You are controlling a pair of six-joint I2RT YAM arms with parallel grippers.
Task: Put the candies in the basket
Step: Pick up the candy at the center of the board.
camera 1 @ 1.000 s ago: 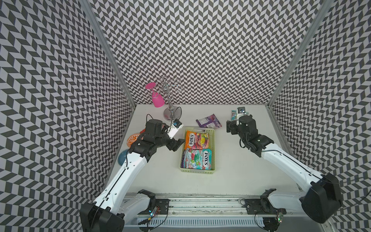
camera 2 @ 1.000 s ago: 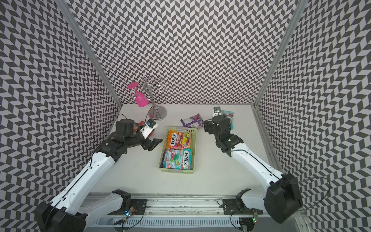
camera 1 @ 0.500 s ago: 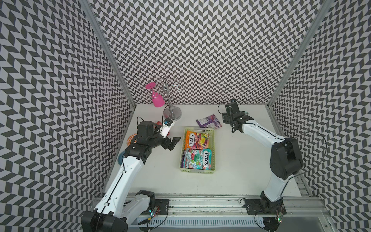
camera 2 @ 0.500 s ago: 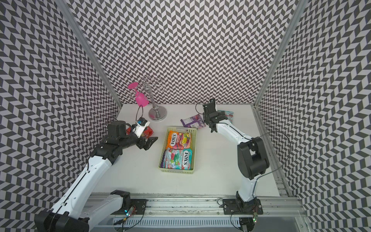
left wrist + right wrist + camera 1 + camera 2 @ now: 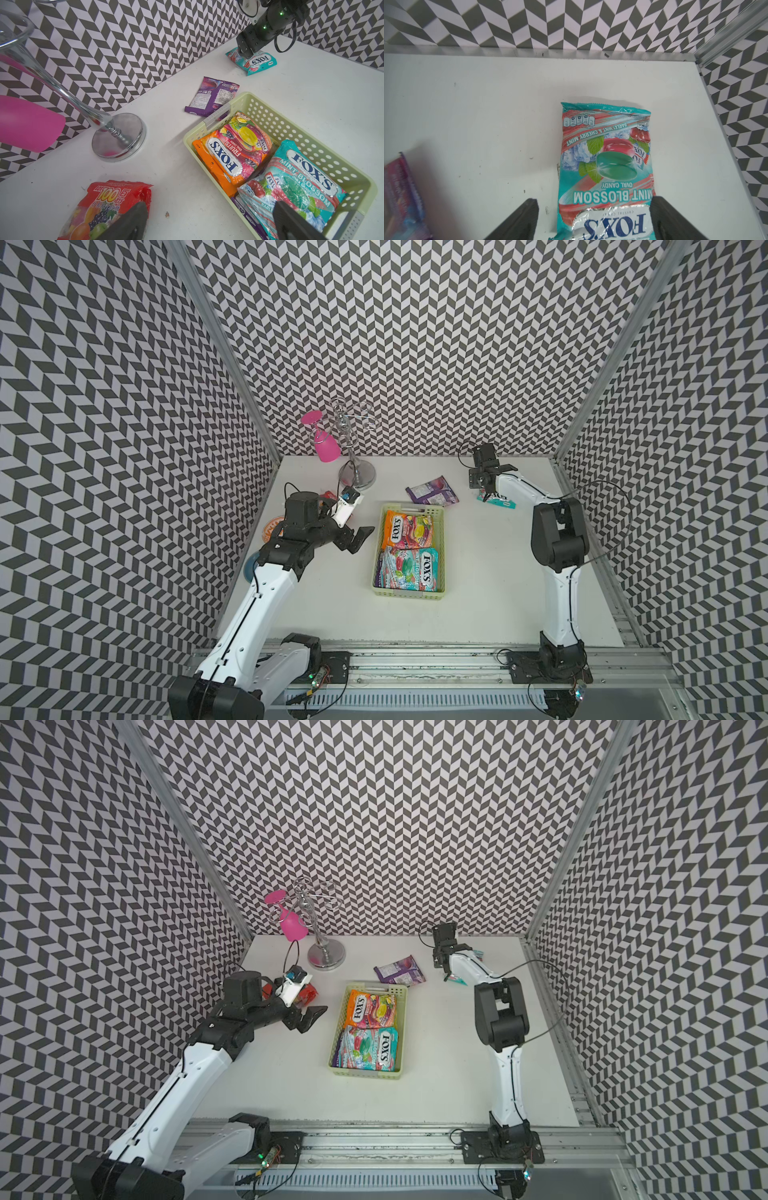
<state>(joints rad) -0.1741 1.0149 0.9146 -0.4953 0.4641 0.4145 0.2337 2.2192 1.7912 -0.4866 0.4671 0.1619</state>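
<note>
The pale green basket [image 5: 409,594] [image 5: 365,1072] [image 5: 291,128] sits mid-table and holds an orange candy bag [image 5: 405,529] and a teal one [image 5: 409,568]. A purple bag [image 5: 432,491] [image 5: 214,95] lies just behind it. Another teal bag [image 5: 500,501] [image 5: 606,166] lies at the back right. My right gripper [image 5: 484,485] [image 5: 595,200] stands open over its FOX'S end, with a finger on each side. A red bag [image 5: 307,994] [image 5: 108,205] lies left of the basket. My left gripper [image 5: 353,537] [image 5: 209,207] hovers open and empty between the red bag and the basket.
A chrome glass stand [image 5: 357,477] with a hanging pink glass [image 5: 326,448] occupies the back left. An orange-and-white bowl [image 5: 272,529] and a blue dish [image 5: 250,568] lie along the left wall under my left arm. Patterned walls close in on three sides.
My right arm has folded back and its gripper has come down over the teal bag at the back right. My left gripper has opened wider and drawn slightly away from the basket.
</note>
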